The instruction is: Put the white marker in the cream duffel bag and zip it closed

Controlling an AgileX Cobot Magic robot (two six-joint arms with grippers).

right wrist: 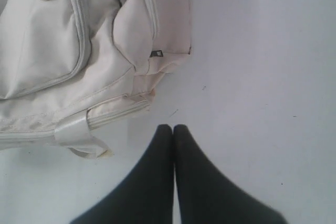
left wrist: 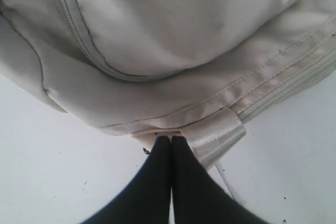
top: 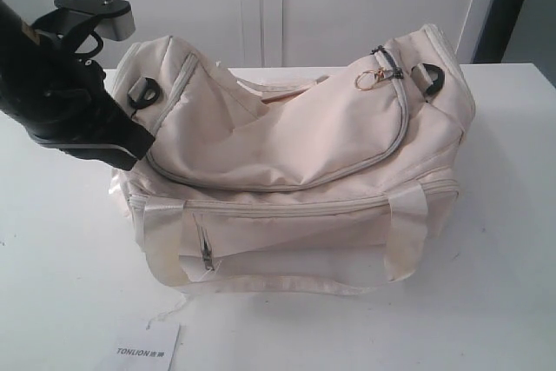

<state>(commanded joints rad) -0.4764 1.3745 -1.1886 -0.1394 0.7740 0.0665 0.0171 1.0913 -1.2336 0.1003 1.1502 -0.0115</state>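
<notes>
Left gripper (left wrist: 170,139): black fingers pressed together with nothing between them, tips held in the air, only overlapping in view one silvery satin strap (left wrist: 215,135) at the bag's lower seam. Right gripper (right wrist: 173,127): fingers likewise closed and empty, over the bare white table (top: 504,215) just beside the bag's end. One large soft cream fabric duffel bag (top: 295,136) sits mid-table. One curved top zipper (top: 278,188) looks closed along its visible run. One gold keyring pull (top: 365,80) sits at the zipper's right end. Two black strap clips (top: 432,76), one per end. One white paper tag printed TONLION (top: 146,349) lies in front.
</notes>
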